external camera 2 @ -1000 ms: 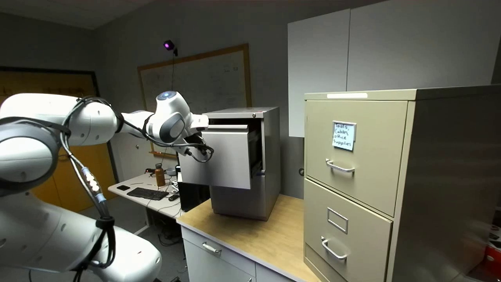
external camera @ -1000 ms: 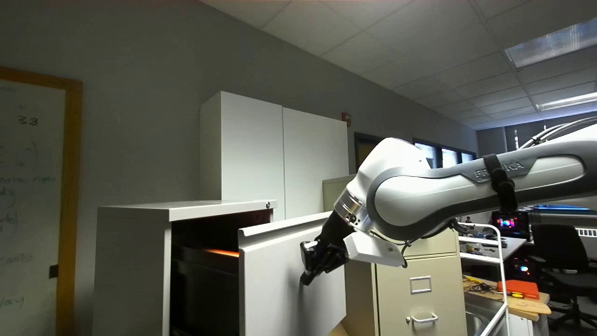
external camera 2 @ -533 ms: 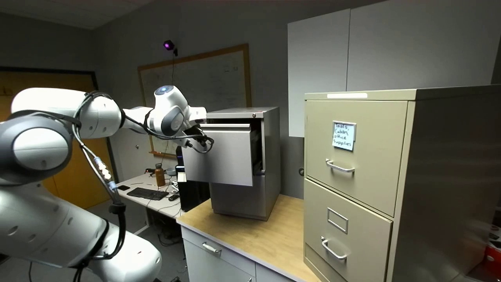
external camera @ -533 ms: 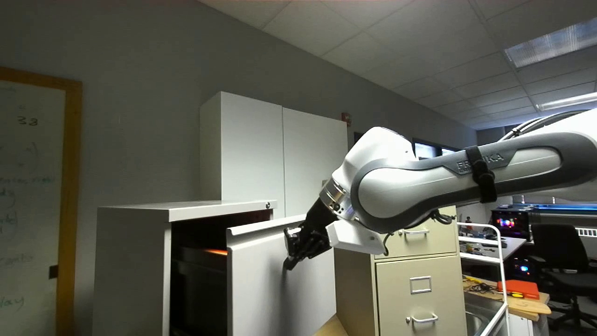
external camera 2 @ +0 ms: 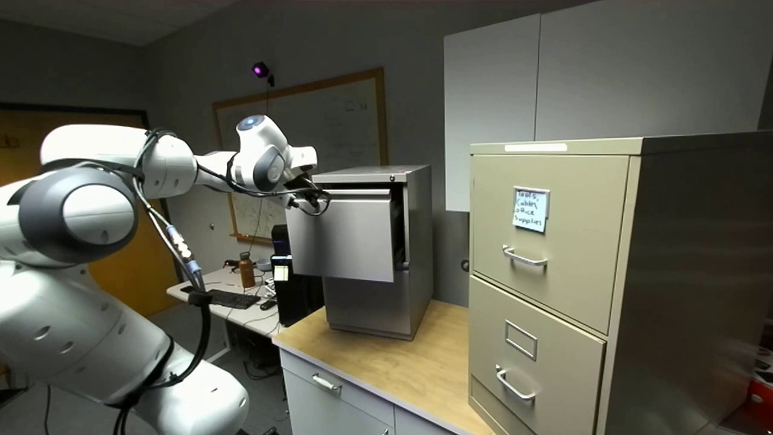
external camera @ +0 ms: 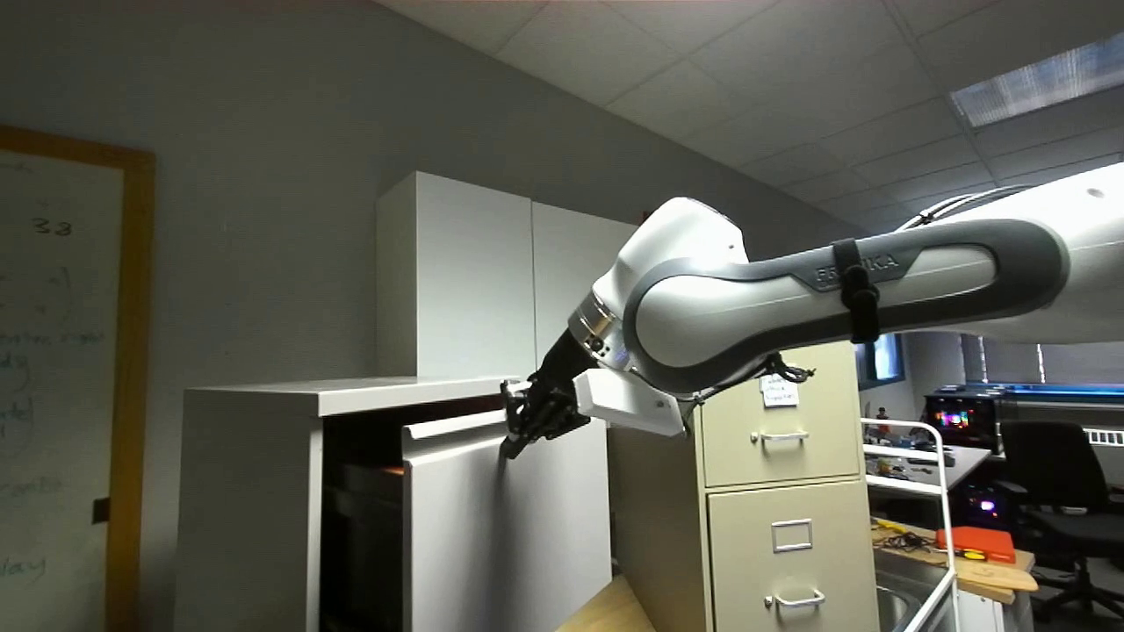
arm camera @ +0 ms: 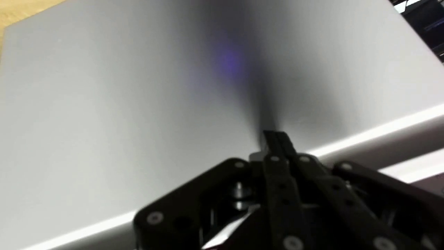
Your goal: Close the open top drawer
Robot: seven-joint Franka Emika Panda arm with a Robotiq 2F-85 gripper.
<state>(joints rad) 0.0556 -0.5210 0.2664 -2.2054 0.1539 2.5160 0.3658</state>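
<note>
The top drawer (external camera: 553, 518) of the white cabinet (external camera: 246, 500) stands partly out in both exterior views (external camera 2: 341, 241). Its dark interior shows at the side, with a small orange-lit strip. My gripper (external camera: 510, 451) is in front of the drawer's flat front, near its upper edge, and its tips appear to touch it. In the wrist view the drawer front (arm camera: 121, 114) fills most of the picture. The gripper (arm camera: 276, 132) has its two fingers pressed together with nothing between them, tips against the front. In an exterior view the fingertips are hidden behind the wrist and cables.
A beige filing cabinet (external camera 2: 543, 302) with handled drawers stands beside the white cabinet. The white cabinet rests on a wooden counter (external camera 2: 386, 362). A tall white cupboard (external camera: 474, 281) is behind. A desk (external camera 2: 211, 281) with a keyboard and bottle is farther back.
The drawer has slid further into the cabinet, and its gap has narrowed. My arm has moved forward with it, and the gripper has risen along the front toward the upper edge. The gripper stays shut.
</note>
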